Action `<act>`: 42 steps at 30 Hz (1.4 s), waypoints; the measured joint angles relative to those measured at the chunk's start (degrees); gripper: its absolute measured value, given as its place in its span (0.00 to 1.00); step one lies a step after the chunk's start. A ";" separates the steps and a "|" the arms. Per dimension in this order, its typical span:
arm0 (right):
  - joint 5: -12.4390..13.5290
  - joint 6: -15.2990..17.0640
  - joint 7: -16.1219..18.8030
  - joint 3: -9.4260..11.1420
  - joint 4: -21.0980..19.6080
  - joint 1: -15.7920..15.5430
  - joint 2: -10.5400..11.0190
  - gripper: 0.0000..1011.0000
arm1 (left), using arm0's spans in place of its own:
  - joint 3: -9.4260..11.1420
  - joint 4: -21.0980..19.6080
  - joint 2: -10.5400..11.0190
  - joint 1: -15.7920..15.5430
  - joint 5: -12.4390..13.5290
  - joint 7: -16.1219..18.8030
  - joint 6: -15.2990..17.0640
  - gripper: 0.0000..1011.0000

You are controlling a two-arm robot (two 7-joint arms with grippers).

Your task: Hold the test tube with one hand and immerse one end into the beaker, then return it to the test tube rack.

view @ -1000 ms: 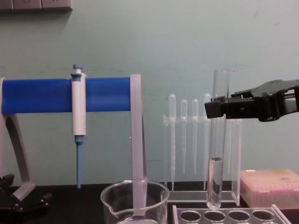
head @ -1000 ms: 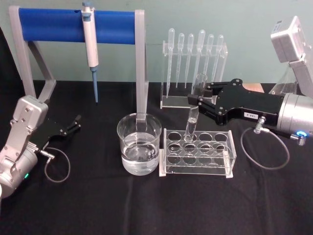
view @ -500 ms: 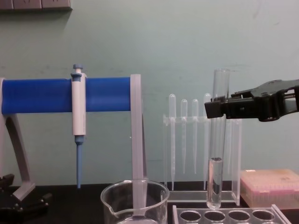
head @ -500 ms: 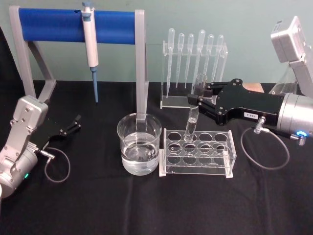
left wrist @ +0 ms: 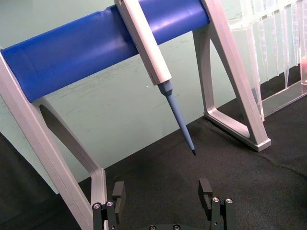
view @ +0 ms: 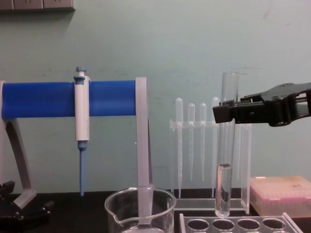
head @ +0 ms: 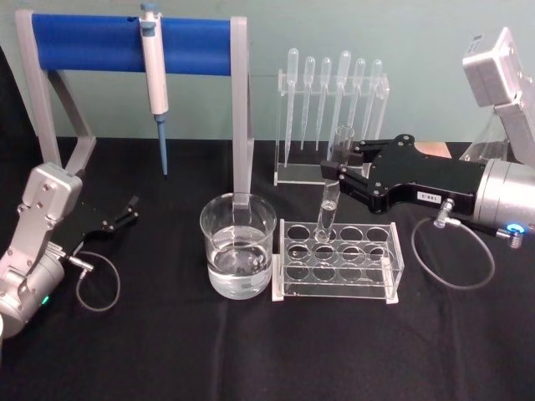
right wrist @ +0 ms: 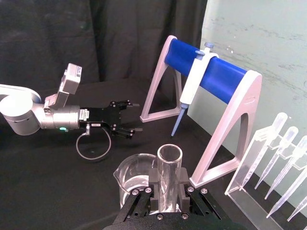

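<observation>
1. Above the clear tube rack (head: 394, 269), near the middle of the black cloth (head: 251, 351), the right gripper (head: 334, 173) reaches in level from the right side. Its jaws are closed on the test tube (head: 328, 207).
2. The grip is on the upper part of the tube, a little below the flared rim. In the right wrist view the black fingers (right wrist: 184, 188) press the glass from both sides.
3. In the chest view the tube hangs upright. Its rounded bottom is just above the rack's top plate and not down in any hole. From the head view that bottom lies over the back row of holes, toward the rack's left end.
4. Clear liquid fills the lowest part of the tube, and the rest of the glass looks empty.
5. The beaker (head: 211, 242) stands just left of the rack, partly filled with clear liquid. I cannot tell whether beaker and rack touch. The tube is apart from the beaker, off to its right.
6. The left gripper (head: 129, 209) sits low over the cloth at the left side of the table. Its fingers are spread wide and hold nothing.
7. Behind, a white-and-blue micropipette (head: 153, 71) hangs on a stand with a blue bar (head: 92, 43).
8. A row of thin plastic pipettes (head: 334, 92) stands in its own holder beyond the tube rack.
</observation>
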 joint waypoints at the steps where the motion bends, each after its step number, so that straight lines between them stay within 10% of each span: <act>1: 0.00 0.00 0.00 0.00 0.00 0.00 0.00 0.24 | 0.00 0.00 0.00 0.00 0.00 0.00 0.00 0.99; 42: 0.00 0.00 0.00 0.00 0.00 0.00 0.00 0.24 | 0.00 0.00 0.00 0.00 0.00 0.00 0.00 0.99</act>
